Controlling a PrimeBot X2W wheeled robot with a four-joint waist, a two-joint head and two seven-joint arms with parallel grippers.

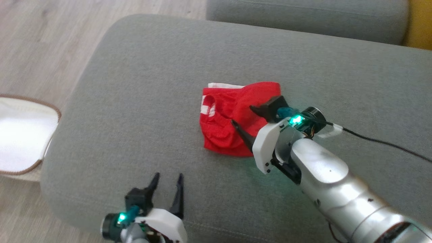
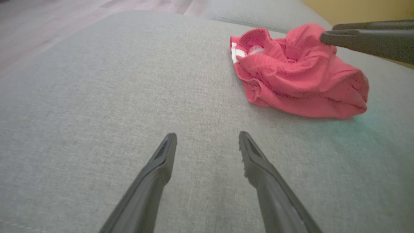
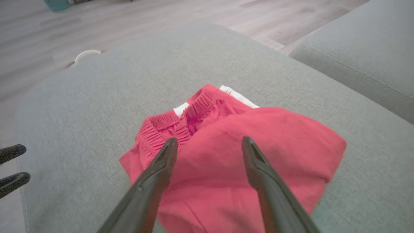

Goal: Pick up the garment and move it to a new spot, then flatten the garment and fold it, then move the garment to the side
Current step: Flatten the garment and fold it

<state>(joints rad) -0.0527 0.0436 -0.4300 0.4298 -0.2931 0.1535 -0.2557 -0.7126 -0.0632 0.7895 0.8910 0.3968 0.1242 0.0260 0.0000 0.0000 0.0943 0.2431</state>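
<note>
One broad grey cushion under everything. Crumpled red garment, white-striped at its left edge, lying just right of centre on it. Right claw over the garment's right side, spread apart, gripping nothing; contact unclear. Left claw at near left, above bare cushion, spread apart, well apart from garment.

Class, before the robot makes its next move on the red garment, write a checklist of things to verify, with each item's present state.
1. Right gripper open: ok.
2. Right gripper above the red garment: ok.
3. That gripper touching the cloth: cannot tell.
4. Left gripper open, apart from the garment: ok.
5. Garment flat on the grey cushion: not ok, crumpled.
</note>
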